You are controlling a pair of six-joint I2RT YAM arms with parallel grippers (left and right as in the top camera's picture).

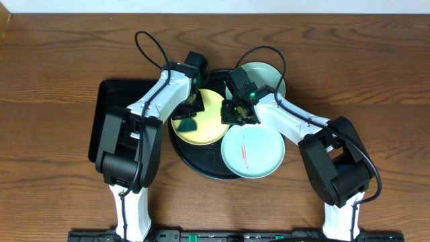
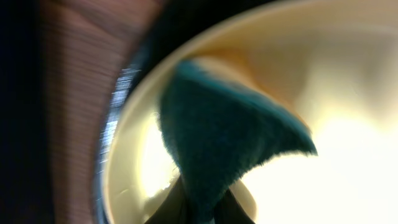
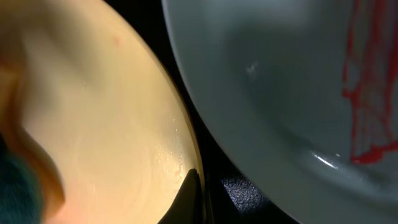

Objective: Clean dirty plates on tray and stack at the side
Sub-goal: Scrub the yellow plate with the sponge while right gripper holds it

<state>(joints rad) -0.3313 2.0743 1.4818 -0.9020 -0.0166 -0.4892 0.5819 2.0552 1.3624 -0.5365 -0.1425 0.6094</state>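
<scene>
The pale yellow plate (image 1: 209, 115) lies on the left part of the round black tray (image 1: 201, 167). My left gripper (image 1: 191, 114) is shut on a green sponge (image 1: 189, 125) and presses it on the yellow plate; the left wrist view shows the sponge (image 2: 224, 137) on the plate (image 2: 348, 162). My right gripper (image 1: 233, 114) is shut on the yellow plate's right rim (image 3: 106, 124). A mint-blue plate with a red streak (image 1: 253, 153) lies on the tray's right part and also shows in the right wrist view (image 3: 267, 81). A second mint-blue plate (image 1: 267, 76) sits behind the right arm.
A rectangular black tray (image 1: 109, 117) lies to the left, partly under the left arm. The wooden table (image 1: 54, 67) surrounds everything. Both arms cross over the round tray's back half.
</scene>
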